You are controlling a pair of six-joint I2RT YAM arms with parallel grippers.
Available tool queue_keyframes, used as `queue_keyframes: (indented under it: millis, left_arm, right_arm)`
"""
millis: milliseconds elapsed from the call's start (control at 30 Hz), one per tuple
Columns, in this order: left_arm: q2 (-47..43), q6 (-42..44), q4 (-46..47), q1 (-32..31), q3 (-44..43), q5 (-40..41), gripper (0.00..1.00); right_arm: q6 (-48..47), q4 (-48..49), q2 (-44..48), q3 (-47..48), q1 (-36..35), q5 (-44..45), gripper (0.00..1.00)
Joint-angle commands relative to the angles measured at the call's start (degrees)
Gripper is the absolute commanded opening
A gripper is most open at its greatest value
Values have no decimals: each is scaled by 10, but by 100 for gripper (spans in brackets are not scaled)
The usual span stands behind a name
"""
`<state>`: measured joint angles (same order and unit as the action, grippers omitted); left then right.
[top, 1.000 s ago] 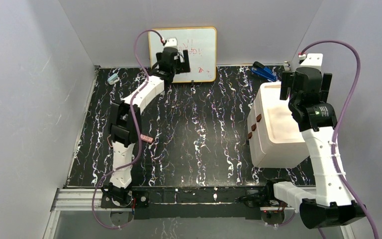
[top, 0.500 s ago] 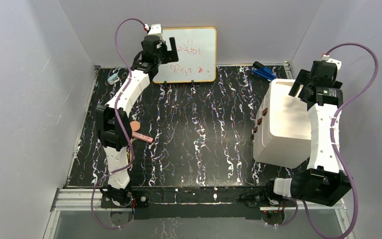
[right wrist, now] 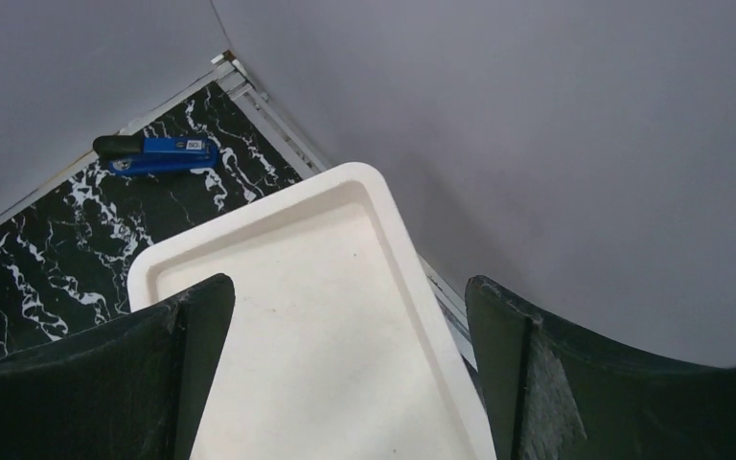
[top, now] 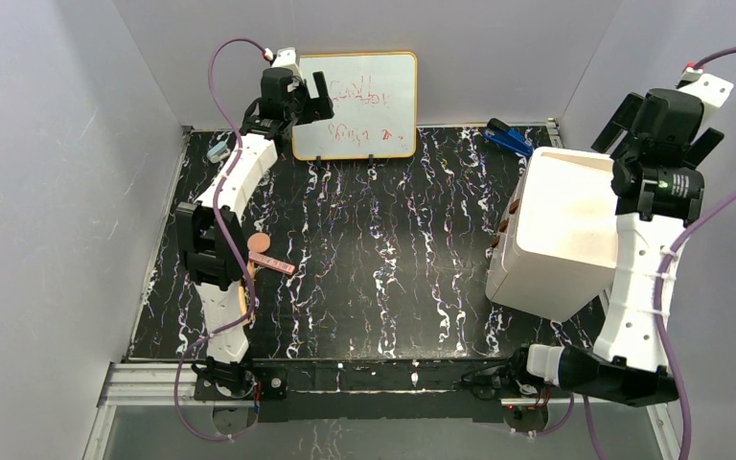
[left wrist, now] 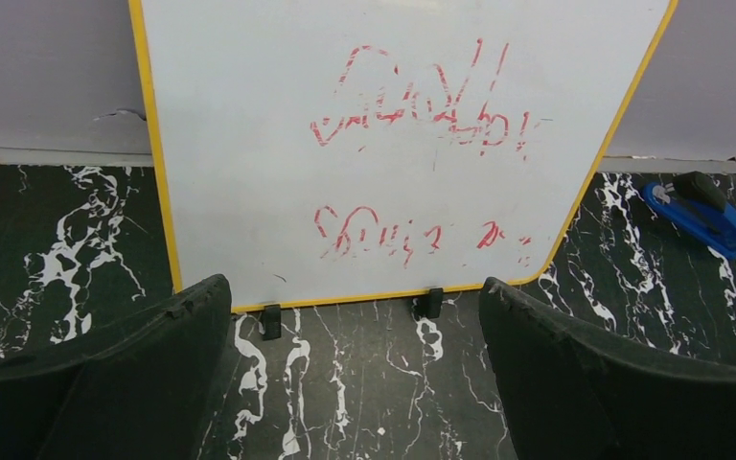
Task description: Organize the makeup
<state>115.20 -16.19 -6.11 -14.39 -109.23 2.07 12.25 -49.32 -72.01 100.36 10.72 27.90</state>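
Observation:
Of the makeup, a round peach puff [top: 260, 241] and a pink flat palette [top: 272, 263] lie on the black marbled table [top: 383, 268], beside my left arm's lower link. The dark compact, the brushes and the thin stick are not in view. My left gripper [top: 316, 98] is open and empty, raised at the back in front of the whiteboard, with only table between its fingers in the left wrist view [left wrist: 355, 374]. My right gripper [top: 668, 129] is open and empty, held high over the white box's far right corner; it also shows in the right wrist view [right wrist: 345, 369].
A white organizer box [top: 561, 225], [right wrist: 316, 326] with brown knobs on its left side stands at the right. A yellow-framed whiteboard [top: 364, 101], [left wrist: 393, 144] leans on the back wall. A blue stapler [top: 508, 139], [left wrist: 700, 203], [right wrist: 153, 153] lies at the back right. A small pale-blue object [top: 217, 150] lies at the back left.
My left arm has swung left and up, uncovering the puff and palette. My right gripper has risen and moved right, off the middle of the white box.

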Motion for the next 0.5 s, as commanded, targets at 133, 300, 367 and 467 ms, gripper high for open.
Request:
queue_keyframes:
  millis: [133, 300, 367, 467]
  left_arm:
    - [-27, -12, -13, 8, -31, -43, 99]
    - [-30, -14, -11, 12, -21, -51, 98]
    - [-30, -14, -10, 15, -19, -54, 99]
    - [-31, -14, -10, 19, -15, -58, 98]
  right_arm:
    - [37, -35, 47, -69, -3, 131, 99]
    - [54, -33, 67, -112, 7, 124, 98]
    - [57, -31, 70, -126, 13, 128, 98]
    - [61, -21, 79, -153, 23, 127, 98]
